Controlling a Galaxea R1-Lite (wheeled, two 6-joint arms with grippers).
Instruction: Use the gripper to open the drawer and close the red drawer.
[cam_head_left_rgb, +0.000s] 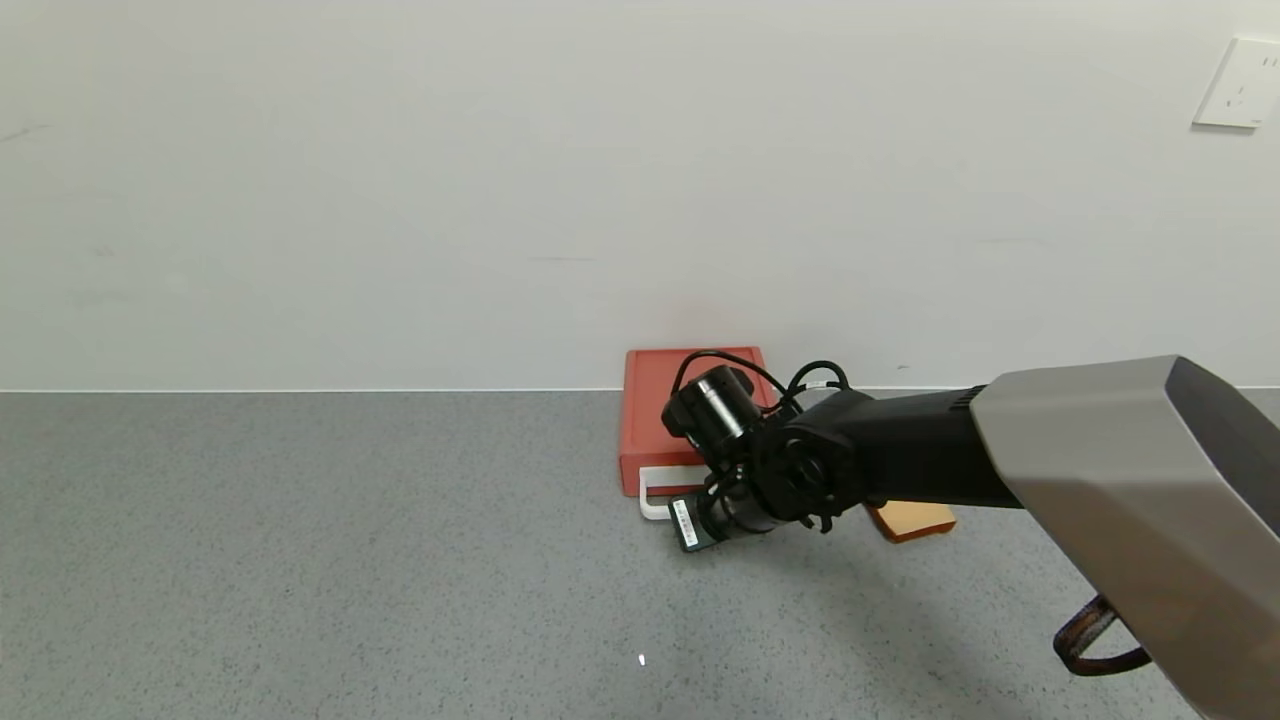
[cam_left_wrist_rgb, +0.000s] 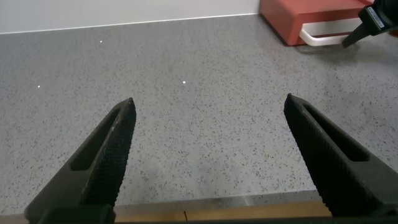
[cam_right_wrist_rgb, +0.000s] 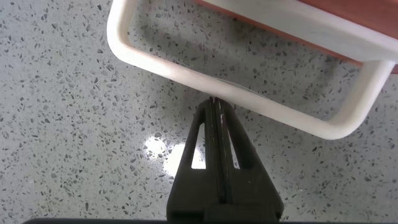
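Observation:
The red drawer is a flat terracotta box standing against the wall, with its white loop handle facing me. Its tray looks pushed in. My right gripper is down at the handle. In the right wrist view it is shut, and its tips touch the outer side of the handle's front bar without gripping it. My left gripper is open and empty over the bare table, well away from the drawer. It does not show in the head view.
A tan toast-shaped slice lies on the grey speckled table, right of the drawer and partly under my right arm. The white wall runs just behind the drawer. The table's front edge is under the left gripper.

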